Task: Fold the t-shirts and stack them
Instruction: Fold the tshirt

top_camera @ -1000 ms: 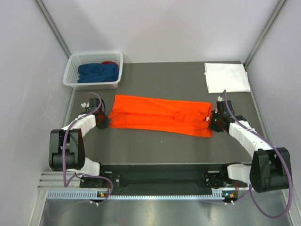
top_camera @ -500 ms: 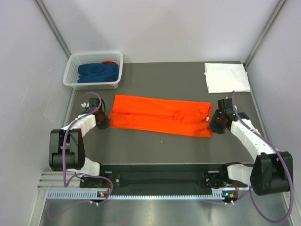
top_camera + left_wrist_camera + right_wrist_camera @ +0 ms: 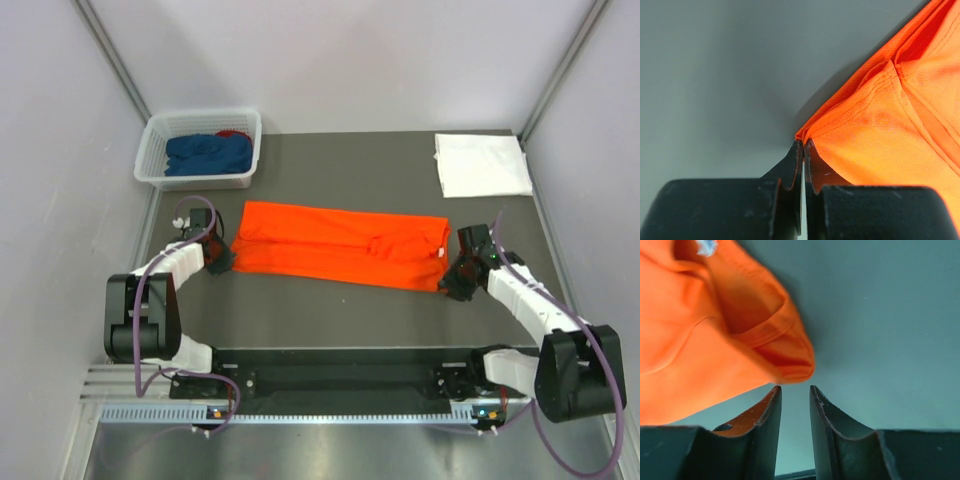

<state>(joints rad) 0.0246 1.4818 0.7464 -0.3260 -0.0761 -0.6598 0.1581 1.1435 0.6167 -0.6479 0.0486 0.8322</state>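
Released and slid nearer its base, the right gripper [image 3: 794, 389] stands narrowly parted just short of the orange t-shirt [image 3: 710, 335], while the left gripper [image 3: 803, 146] pinches the far corner, presumably anchoring the cloth.

No text can be read anywhere.

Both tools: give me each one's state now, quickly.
Left tool: shut, pinching the orange t-shirt corner.
Right tool: open, holding nothing, just off the shirt's edge.
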